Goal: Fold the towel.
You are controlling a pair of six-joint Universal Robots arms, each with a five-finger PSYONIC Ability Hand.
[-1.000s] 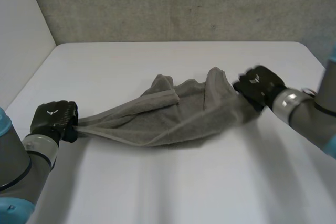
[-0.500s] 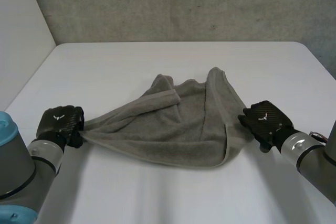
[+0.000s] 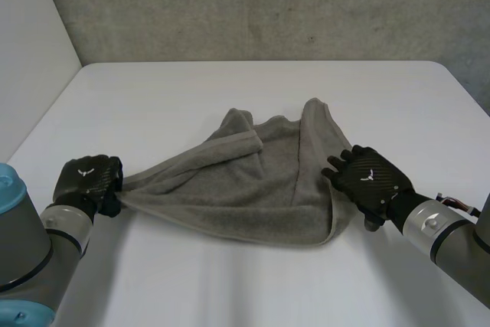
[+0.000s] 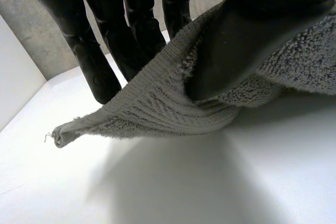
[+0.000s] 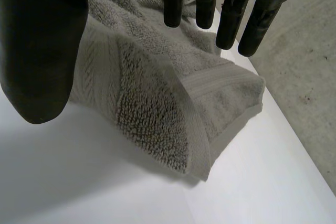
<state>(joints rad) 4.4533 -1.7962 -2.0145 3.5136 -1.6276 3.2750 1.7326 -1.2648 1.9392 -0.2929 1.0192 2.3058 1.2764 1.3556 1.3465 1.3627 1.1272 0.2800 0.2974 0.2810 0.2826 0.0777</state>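
Since half a second ago, the right robot hand (image 3: 369,184) has let go and slid in over the rumpled grey terry towel (image 3: 245,189), which has settled lower.

Head view: the towel lies mid white worktop (image 3: 230,89), with the left robot hand (image 3: 86,180) at its 9 o'clock corner and the right one over its 3 o'clock edge.

Left wrist view: the thumb clamps the towel (image 4: 152,108) by its woven corner band against the fingers.

Right wrist view: the fingers (image 5: 229,19) are straight and the thumb apart, hovering over a doubled-over corner and holding nothing.

The cloth looks soft, light and limp, likely to sag and bunch. It is best pinched at the hemmed corners.
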